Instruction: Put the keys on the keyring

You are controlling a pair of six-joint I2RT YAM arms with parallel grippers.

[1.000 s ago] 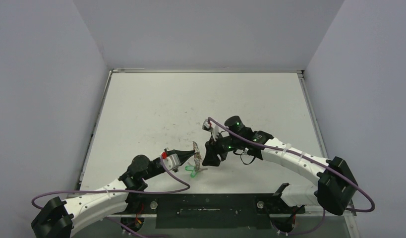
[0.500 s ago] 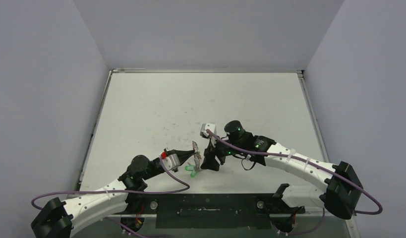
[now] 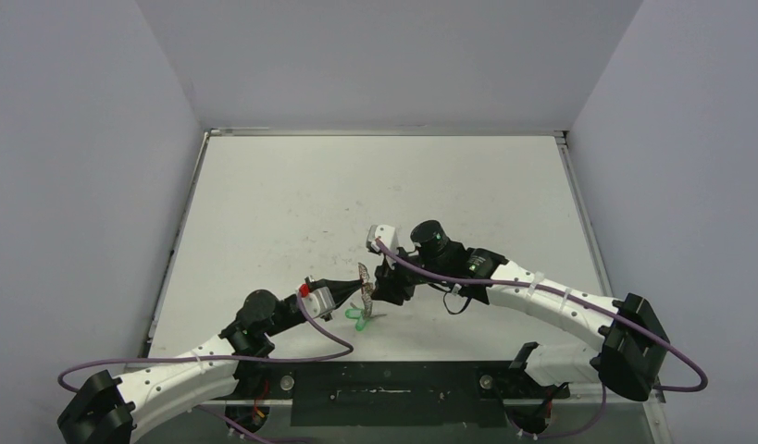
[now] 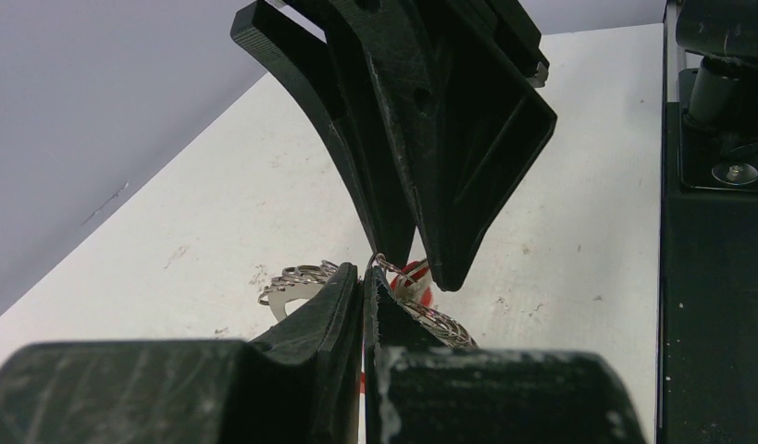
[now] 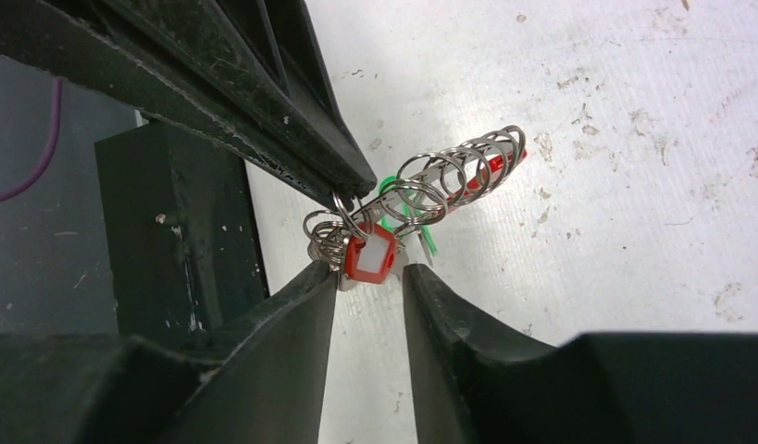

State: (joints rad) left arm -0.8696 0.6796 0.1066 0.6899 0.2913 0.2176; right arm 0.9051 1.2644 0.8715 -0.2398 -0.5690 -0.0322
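My left gripper [image 3: 360,289] is shut on the keyring [image 3: 365,278] and holds it on edge above the table. In the left wrist view [image 4: 366,277] silvery loops [image 4: 296,277] fan out on both sides of the shut jaws. In the right wrist view the keyring [image 5: 458,171] shows a row of loops with a red arc behind them. My right gripper [image 3: 382,287] is open, its fingertips [image 5: 324,277] on either side of the red-tagged key [image 5: 370,254], which hangs at the ring's near end. Green-tagged keys [image 3: 359,320] hang below the ring [image 5: 404,205].
The black mounting plate [image 3: 393,381] runs along the near edge between the arm bases. The white table [image 3: 356,194] is scuffed, with grey walls on three sides. Purple cables loop beside both arms.
My right gripper has swung left and closed in on the keyring, its open fingers now around the red-tagged key. The left arm and the keyring have stayed put.
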